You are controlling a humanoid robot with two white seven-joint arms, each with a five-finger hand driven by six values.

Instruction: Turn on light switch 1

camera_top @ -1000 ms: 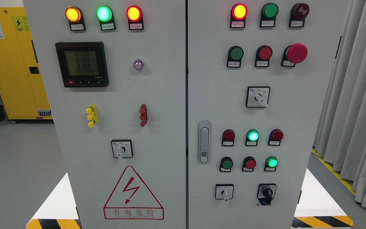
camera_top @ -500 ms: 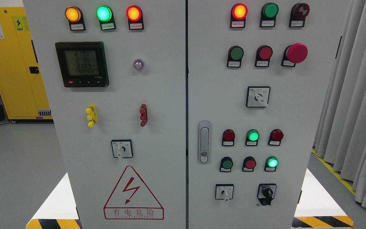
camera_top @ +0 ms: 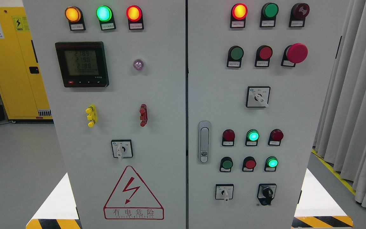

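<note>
A grey electrical cabinet (camera_top: pixel 170 95) with two doors fills the head view. Its right door carries a lit red lamp (camera_top: pixel 239 11), unlit green and red push buttons (camera_top: pixel 235 53), a big red mushroom button (camera_top: pixel 296 52), and a white rotary selector (camera_top: pixel 258 96). Lower down sit a lit green lamp (camera_top: pixel 252 135), a lit green button (camera_top: pixel 272 162), a dark green button (camera_top: pixel 226 164), a red button (camera_top: pixel 250 164), a small white selector (camera_top: pixel 224 191) and a black knob (camera_top: pixel 267 192). The labels are too small to tell which one is switch 1. Neither hand shows.
The left door holds three lit lamps (camera_top: pixel 104 13), a digital meter (camera_top: pixel 82 64), yellow (camera_top: pixel 91 115) and red (camera_top: pixel 143 115) terminals, a selector (camera_top: pixel 121 149) and a red shock warning triangle (camera_top: pixel 133 194). A yellow cabinet (camera_top: pixel 14 63) stands at left, grey curtains (camera_top: pixel 357 105) at right.
Only the readings on the digital meter have flickered. Nothing else has moved.
</note>
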